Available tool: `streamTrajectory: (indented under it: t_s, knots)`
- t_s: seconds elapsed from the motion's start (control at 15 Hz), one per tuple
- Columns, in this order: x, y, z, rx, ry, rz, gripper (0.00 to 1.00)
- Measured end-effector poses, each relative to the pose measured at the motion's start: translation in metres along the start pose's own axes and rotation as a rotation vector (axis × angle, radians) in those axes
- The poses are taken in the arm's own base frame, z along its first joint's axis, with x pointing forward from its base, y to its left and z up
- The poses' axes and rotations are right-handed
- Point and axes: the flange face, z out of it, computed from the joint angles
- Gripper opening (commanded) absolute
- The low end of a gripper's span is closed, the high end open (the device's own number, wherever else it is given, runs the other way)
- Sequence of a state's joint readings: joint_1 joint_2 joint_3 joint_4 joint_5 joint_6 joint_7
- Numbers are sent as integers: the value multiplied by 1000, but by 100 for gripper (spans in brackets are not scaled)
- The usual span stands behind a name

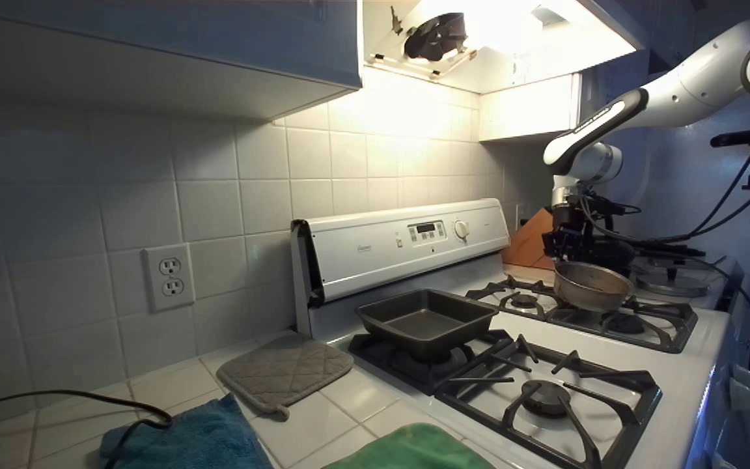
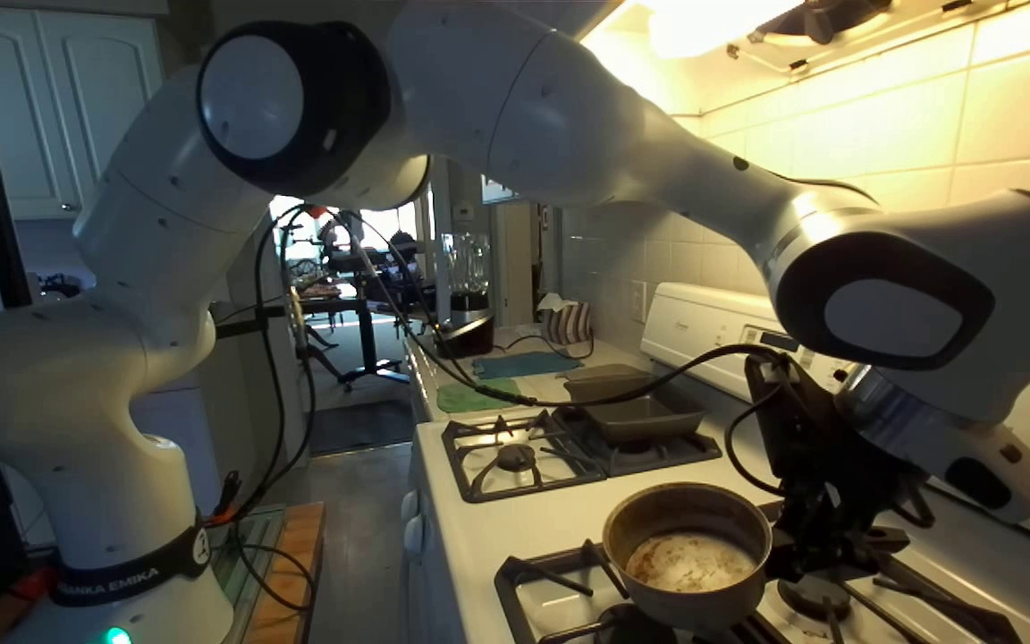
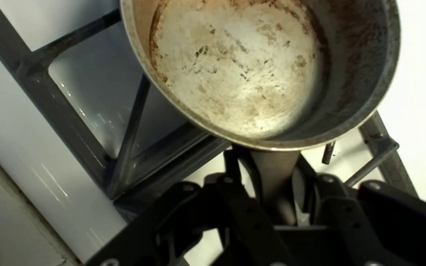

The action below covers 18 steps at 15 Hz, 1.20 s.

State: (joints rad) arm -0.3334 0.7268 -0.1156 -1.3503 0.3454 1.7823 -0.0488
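At the left of an exterior view we see the white arm (image 2: 622, 134) rising from its base (image 2: 122, 483) and climbing to a bulky elbow (image 2: 296, 107). From there it spans the scene to the right, sloping down to a sharply bent wrist (image 2: 935, 277), below which the pincer (image 3: 271, 171) points downward. Between the two ends, far off on the tiled bench (image 1: 310, 433), lie a green cloth (image 2: 479, 397) and a blue cloth (image 2: 528, 364), then a dark square pan (image 2: 645, 411) stands at the far end of the stove (image 2: 479, 537). The stained metal pot (image 2: 689, 563) is over the near grate (image 3: 58, 111), just left of the pincer; we cannot tell whether its bottom touches the bars. In the wrist view we find the pincer closed on the pot's handle (image 3: 276, 162), one finger (image 3: 237, 195) along each side.

As for writing, we read FRANKA EMIKA on the black band (image 2: 117, 577) round the arm's base at the left, the first letter partly turned away. Further right, the maker's script (image 1: 364, 248) on the stove's back panel (image 1: 411, 251) is too small for us to read, and the lettering (image 1: 599, 121) on the arm's black-trimmed link (image 1: 593, 133) we cannot make out with certainty.
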Motion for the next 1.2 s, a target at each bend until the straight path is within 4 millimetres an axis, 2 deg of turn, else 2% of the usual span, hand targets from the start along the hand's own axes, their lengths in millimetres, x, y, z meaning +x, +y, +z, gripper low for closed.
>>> streamTrajectory:
  t_s: [0.87, 1.2]
  knots:
    - [15, 12, 10, 3, -34, 87, 12]
    - [21, 16, 24, -2, -95, 112, 12]
